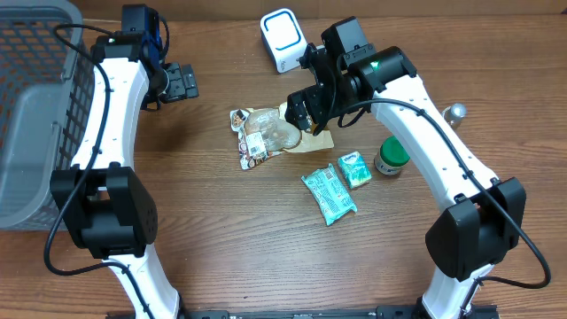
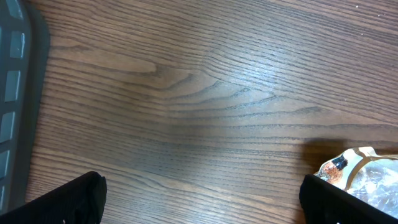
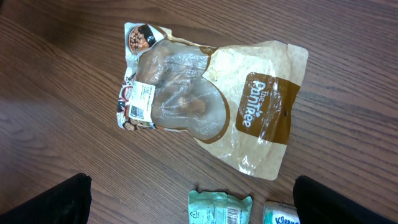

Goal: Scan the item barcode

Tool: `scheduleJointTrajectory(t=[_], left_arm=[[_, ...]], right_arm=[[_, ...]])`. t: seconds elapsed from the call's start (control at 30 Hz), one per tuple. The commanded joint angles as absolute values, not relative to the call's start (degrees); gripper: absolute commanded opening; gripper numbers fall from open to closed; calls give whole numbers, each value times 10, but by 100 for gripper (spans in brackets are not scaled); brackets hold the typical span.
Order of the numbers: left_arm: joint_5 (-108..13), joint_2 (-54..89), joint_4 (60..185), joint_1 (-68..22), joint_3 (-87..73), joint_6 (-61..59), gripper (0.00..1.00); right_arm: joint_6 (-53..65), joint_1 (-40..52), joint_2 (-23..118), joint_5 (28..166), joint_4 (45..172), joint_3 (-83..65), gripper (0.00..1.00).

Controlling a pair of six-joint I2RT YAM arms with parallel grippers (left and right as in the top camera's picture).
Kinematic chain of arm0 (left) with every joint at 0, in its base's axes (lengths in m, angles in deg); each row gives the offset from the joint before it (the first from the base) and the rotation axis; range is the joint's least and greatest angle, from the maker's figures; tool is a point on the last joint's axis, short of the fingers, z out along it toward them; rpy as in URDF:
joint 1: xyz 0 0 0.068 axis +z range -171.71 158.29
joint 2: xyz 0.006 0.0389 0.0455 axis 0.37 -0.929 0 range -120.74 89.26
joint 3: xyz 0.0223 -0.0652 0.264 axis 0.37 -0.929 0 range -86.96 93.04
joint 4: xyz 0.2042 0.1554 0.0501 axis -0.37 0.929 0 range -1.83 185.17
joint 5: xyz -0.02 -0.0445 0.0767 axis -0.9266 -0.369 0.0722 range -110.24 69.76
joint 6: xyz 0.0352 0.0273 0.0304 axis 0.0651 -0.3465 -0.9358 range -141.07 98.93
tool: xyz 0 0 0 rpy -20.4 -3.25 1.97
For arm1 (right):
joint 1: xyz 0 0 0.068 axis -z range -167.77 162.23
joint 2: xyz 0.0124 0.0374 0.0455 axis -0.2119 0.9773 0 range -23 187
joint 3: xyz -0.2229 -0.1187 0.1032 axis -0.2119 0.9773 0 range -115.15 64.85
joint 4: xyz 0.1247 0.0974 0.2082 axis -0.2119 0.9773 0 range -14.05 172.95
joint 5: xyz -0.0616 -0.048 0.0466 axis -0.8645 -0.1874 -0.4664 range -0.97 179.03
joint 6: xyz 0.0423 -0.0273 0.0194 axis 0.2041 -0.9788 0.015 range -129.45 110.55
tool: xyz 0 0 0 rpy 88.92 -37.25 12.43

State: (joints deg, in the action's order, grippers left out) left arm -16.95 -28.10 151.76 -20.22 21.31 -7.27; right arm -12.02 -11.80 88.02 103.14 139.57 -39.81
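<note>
Snack bag [image 3: 205, 106]: flat on the desk [image 1: 221, 248], about midway between the left and right edges and somewhat toward the far edge; clear window and tan panel facing up, brand panel lettered "Pantree".
Barcode label [image 3: 141, 99]: white sticker on the bag's printed end, facing up, visible in the right wrist view.
Scanner [image 1: 282, 40]: white with a blue ring, upright near the far edge of the desk, beyond the bag and apart from it.
Right gripper [image 1: 301, 113]: poised directly over the bag's tan end, fingers spread wide, holding nothing; not touching the bag.
Left gripper [image 1: 184, 81]: toward the far-left part of the desk, between basket and bag, fingers spread wide over bare wood, empty.
Basket [image 1: 35, 106]: grey mesh, at the far-left corner of the desk.
Teal packet [image 1: 328, 195]: flat, nearer the front edge than the bag, slightly right of centre.
Tissue pack [image 1: 354, 168]: just beside the teal packet, on its right.
Green-lidded jar [image 1: 391, 157]: upright, right of the tissue pack, partly under the right arm.
Silver knob [image 1: 455, 112]: toward the right edge, alone.
</note>
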Motion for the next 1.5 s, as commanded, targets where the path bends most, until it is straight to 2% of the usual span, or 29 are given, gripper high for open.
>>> scheduleJointTrajectory(t=[0.0,0.7,0.97,1.47], left_arm=[[-167,-287,1517,-202,218,-69,100],[-162,-279,1507,-217,214,-72,100],[-162,-279,1495,-217,149,-72,100],[-218,-277,1194,-217,-169,-71,100]], right_arm=[[-118,-116,878,1026,1392,-402,100],[-118,-116,878,1025,1392,-402,100],[-118,-116,878,1025,1392,-402,100],[-118,-116,878,1025,1392,-402,100]])
